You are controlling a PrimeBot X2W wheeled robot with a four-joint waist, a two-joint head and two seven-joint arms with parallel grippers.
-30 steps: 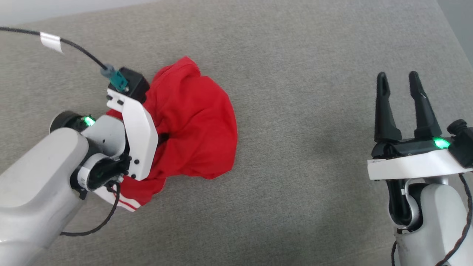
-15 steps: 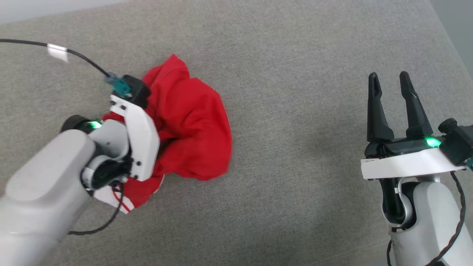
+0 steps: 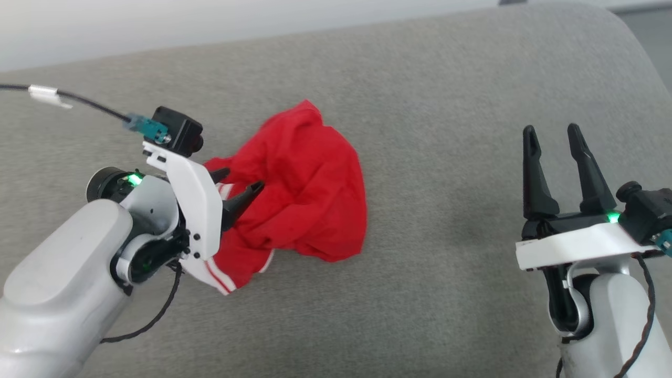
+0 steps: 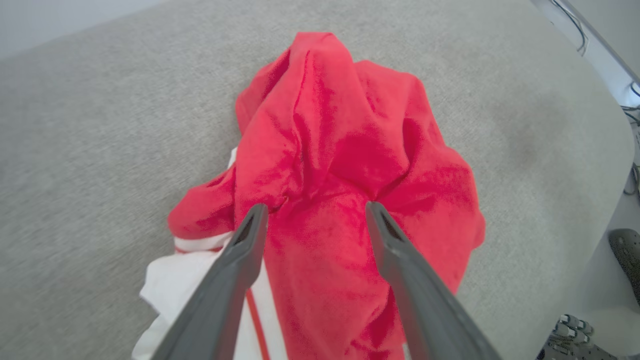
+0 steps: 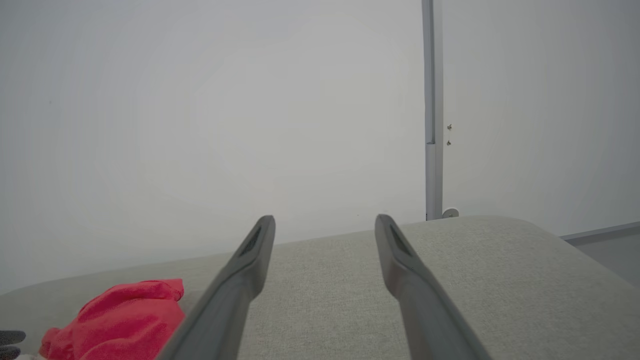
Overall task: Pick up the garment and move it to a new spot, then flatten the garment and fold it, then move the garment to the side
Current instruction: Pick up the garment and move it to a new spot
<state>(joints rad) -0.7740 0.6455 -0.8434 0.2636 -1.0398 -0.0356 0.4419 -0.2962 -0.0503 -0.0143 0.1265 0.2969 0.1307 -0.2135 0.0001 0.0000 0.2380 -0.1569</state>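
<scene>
We are starting at the left, where our left gripper (image 3: 241, 179) is pointing across the grey cushion (image 3: 446, 157) with its jaws standing wide and nothing between them. The fingertips (image 3: 256, 187) are sitting at the near edge of the shirt (image 3: 310, 194), over the red cloth. We cannot tell whether they are brushing it or hanging just above it.

The shirt is lying in a crumpled heap left of the middle of the cushion. Its red body is bunching up toward the far side, and one white sleeve (image 3: 218, 273) with red stripes is poking out toward our left wrist. We are judging that the shirt is resting at its new spot, so flattening is the step in hand. The wide jaws are leaving room to choose a fresh hold on a hem or a sleeve. The folds are hiding the corners, so finding a real edge is looking like the hard part.

Right of the heap the cushion is running bare. At the far right our right gripper (image 3: 551, 131) is hanging well apart from the shirt, with its fingers pointing away from us and its jaws wide and empty. We are judging that it is waiting there to take the opposite side for spreading.
</scene>
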